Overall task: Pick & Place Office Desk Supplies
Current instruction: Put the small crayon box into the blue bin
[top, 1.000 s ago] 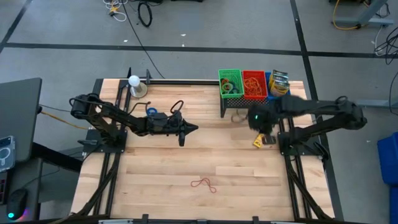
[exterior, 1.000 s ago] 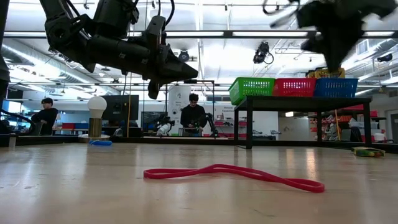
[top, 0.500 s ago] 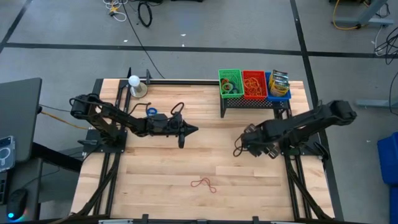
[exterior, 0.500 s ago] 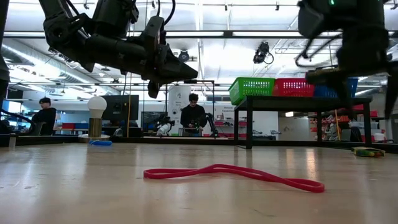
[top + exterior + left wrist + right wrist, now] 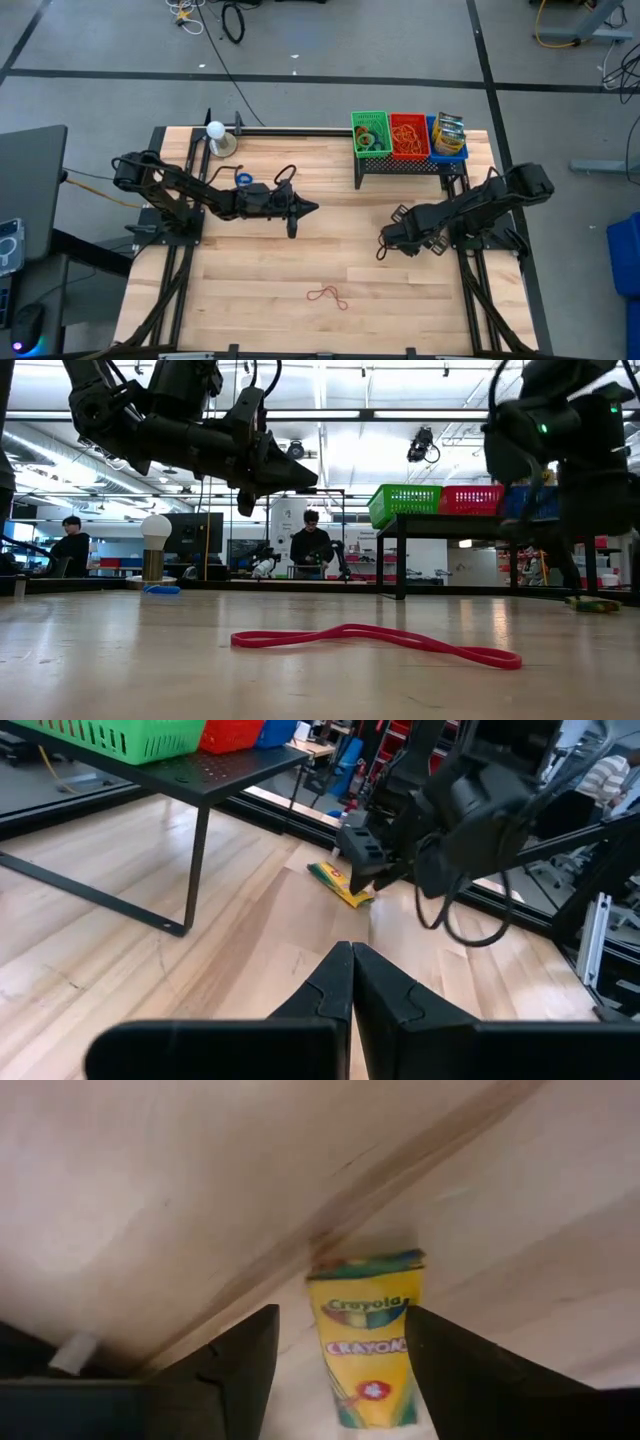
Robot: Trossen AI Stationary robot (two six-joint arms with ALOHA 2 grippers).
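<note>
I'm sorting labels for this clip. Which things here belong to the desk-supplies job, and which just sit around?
Job: crayon box, red rubber band, green basket, red basket, blue basket.
Bystanders: white ball on its base, black rack, laptop.

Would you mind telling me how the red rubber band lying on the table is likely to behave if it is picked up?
The red rubber band lies in a thin, wavy loop, so it probably droops limply when lifted. It looks light and sits flat on the wooden table, so grasping it may be fiddly.
</note>
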